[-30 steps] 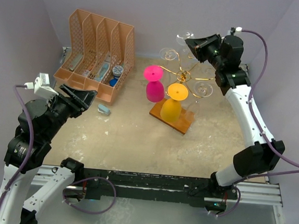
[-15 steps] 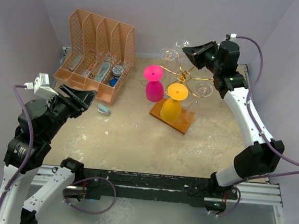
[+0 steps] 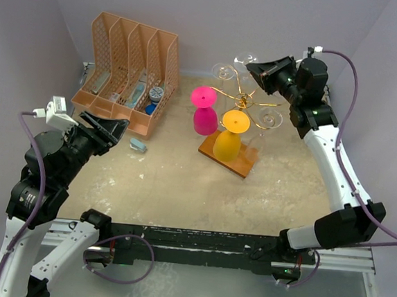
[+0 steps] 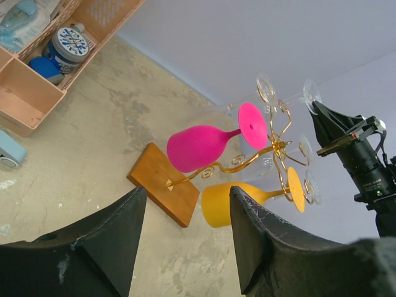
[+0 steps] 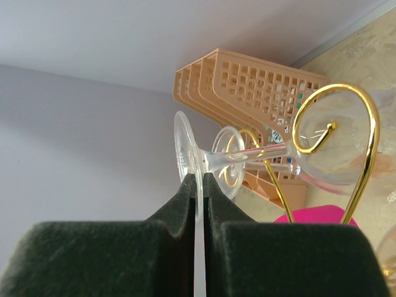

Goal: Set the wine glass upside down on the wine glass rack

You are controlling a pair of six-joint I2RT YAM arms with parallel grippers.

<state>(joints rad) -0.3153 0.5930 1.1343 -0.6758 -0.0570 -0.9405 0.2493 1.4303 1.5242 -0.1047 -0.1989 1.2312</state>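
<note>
Clear glass (image 5: 183, 145) almost hung
We pinch its foot in the right pincer (image 5: 199, 179) by the rack (image 3: 243, 97); seating, release remain; left pincer (image 4: 187, 195) spread.

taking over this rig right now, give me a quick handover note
Left gripper: open, empty, off to the left, away from the wine glass rack.
Right gripper: shut on the foot of the clear wine glass, at the rack's far side.
Done: pink glass and yellow glass hang upside down on the rack.
Left: hang the clear glass from a gold curl, then release. Cannot tell if its stem is already seated.
</note>
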